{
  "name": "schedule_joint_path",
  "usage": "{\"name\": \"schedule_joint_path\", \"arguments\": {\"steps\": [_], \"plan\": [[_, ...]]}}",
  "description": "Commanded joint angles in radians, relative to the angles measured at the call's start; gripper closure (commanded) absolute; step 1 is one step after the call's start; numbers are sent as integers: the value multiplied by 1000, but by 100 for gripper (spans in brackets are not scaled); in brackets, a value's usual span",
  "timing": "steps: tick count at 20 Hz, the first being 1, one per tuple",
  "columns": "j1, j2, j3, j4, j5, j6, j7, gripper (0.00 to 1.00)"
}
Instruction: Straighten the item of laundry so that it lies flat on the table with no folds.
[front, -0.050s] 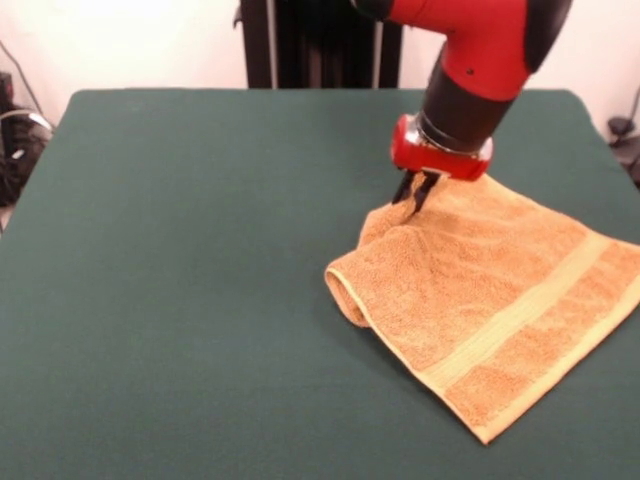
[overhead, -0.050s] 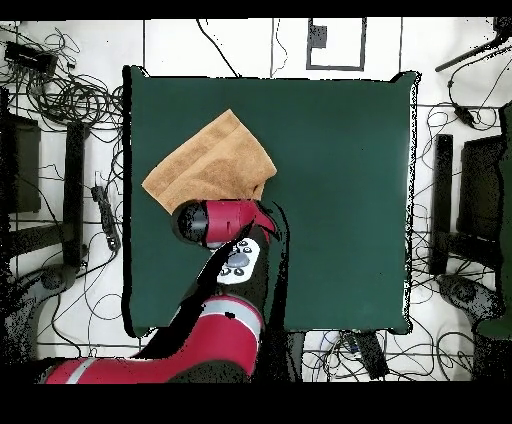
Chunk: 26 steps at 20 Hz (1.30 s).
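Observation:
The item of laundry (front, -0.050s: 470, 290), an orange-tan terry towel, lies on the right side of the table (front, -0.050s: 200, 250), its lighter band (front, -0.050s: 530, 305) running near the front right edge. Its left part is doubled over into a rounded fold (front, -0.050s: 345, 290). My gripper (front, -0.050s: 414, 203) comes down at the towel's far corner, where its dark fingers converge on a slightly raised bit of cloth. In the overhead view the towel (overhead, -0.050s: 205, 165) lies as a diamond at the upper left of the table (overhead, -0.050s: 340, 200). There the red wrist (overhead, -0.050s: 215, 222) covers its lower edge and hides the gripper.
The towel's right corner reaches the picture's right edge in the front view. Cables and dark stands (overhead, -0.050s: 75, 190) surround the table on the floor. A black column (front, -0.050s: 320, 45) stands behind the table's far edge.

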Motion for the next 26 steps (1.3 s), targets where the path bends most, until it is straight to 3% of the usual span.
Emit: {"name": "schedule_joint_path", "arguments": {"steps": [1,5,12,21,26], "plan": [[35,42,18,-123,38,227,186,100],[38,20,1,-171,41,343,203,100],[40,12,-3,-203,34,386,217,100],[61,-28,1,-153,18,331,216,100],[100,-6,-37,-169,-2,327,256,100]]}}
